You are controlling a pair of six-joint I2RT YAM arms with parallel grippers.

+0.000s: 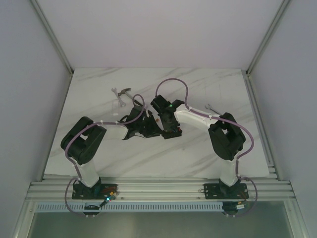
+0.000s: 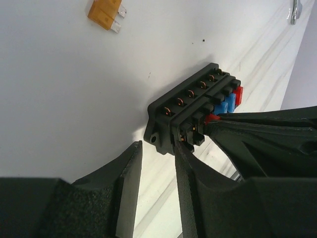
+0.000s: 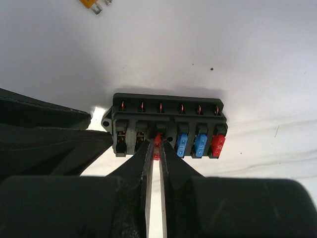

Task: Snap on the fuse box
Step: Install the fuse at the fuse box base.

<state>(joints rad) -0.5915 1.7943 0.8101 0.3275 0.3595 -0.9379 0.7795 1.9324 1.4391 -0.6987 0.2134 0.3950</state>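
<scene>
Three fuses sit in the black rectangular plastic fuse box, right gripper clamped on a fourth, small red fuse, left gripper agape, two slots empty.

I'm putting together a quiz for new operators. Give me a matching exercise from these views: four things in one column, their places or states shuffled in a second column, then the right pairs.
Things
1. orange fuse
2. blue fuses
3. right gripper
4. left gripper

States
A. fingers apart at one end of the fuse box
B. pinching a red fuse at a slot of the box
C. lying loose on the table, apart from the box
D. seated side by side in the box

Pairs: 1-C, 2-D, 3-B, 4-A
</scene>
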